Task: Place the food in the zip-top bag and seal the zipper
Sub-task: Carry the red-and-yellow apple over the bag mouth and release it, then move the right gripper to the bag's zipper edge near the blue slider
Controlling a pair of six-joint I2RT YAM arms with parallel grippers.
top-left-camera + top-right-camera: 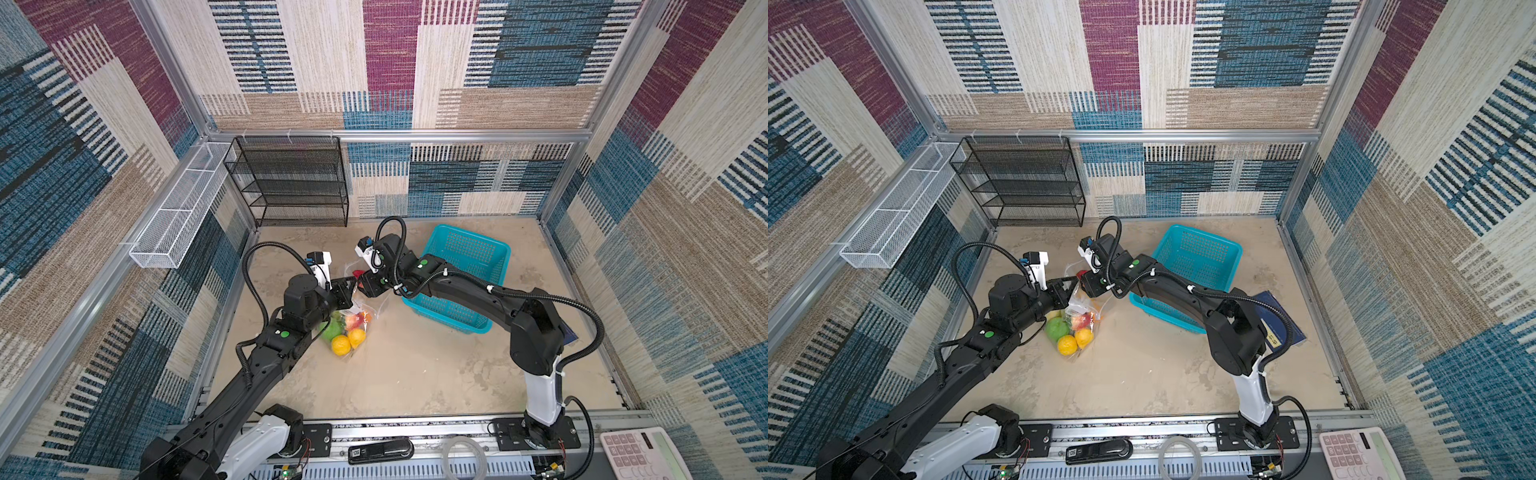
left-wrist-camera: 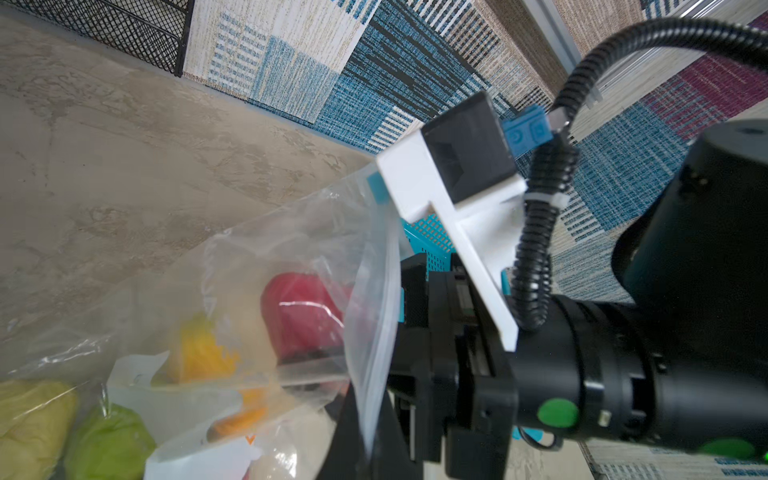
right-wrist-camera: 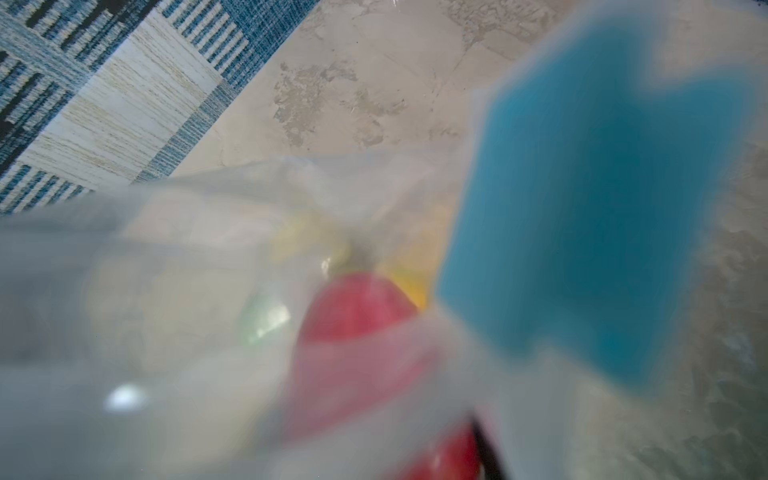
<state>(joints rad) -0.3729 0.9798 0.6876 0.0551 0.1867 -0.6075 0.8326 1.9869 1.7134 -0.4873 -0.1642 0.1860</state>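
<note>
Left pincer is clamped tight on the rim of the zip-top bag, left of the middle of the surface, with food heaped in its bottom. Right pincer meets it at the mouth, pinching a red piece. The turquoise basket sits toward the back right corner.

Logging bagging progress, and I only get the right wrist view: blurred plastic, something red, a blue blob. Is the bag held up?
Observer: Yes. In both top views the left gripper has its jaws shut on the raised rim of the zip-top bag.
Operator: Anything outside it?
Observer: No food shows on the table or in the visible part of the turquoise basket.
Operator: Where is my gripper?
Observer: The right gripper faces the left one at the bag's mouth, beside a red piece.
</note>
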